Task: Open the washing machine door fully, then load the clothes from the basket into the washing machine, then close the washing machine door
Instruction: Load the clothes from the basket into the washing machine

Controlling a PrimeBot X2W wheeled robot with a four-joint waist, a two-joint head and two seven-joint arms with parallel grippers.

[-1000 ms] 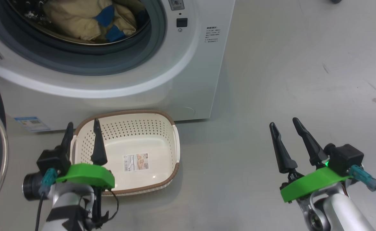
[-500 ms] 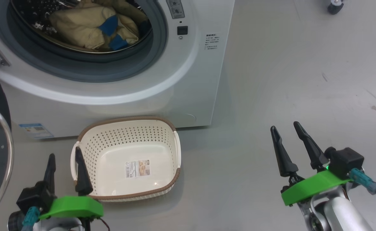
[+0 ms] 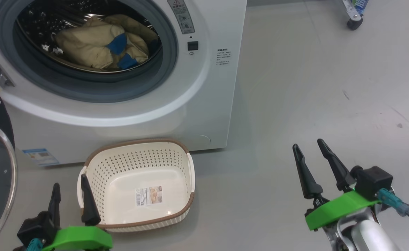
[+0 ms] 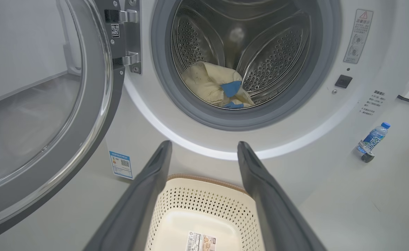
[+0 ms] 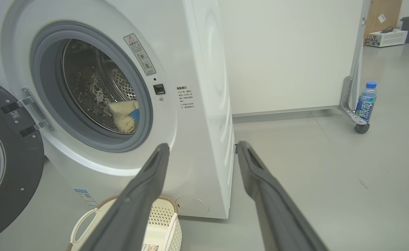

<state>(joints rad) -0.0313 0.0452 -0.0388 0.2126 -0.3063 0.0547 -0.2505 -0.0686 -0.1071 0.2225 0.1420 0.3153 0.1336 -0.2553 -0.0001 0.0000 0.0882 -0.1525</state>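
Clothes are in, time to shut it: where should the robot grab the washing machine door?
Probably the washing machine door's black rim at its free edge, farthest from the hinge, left gripper coming from outside: it stands swung wide open; its bulging glass offers no purchase.

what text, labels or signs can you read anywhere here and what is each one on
"!" in a red triangle: top of the warning sticker on the washing machine; print below too small.
Printed lines on its front: too small.
Blue-and-white sticker with QR code: too small.
Label on the basket floor: blurred.
Bottle label: blurred.
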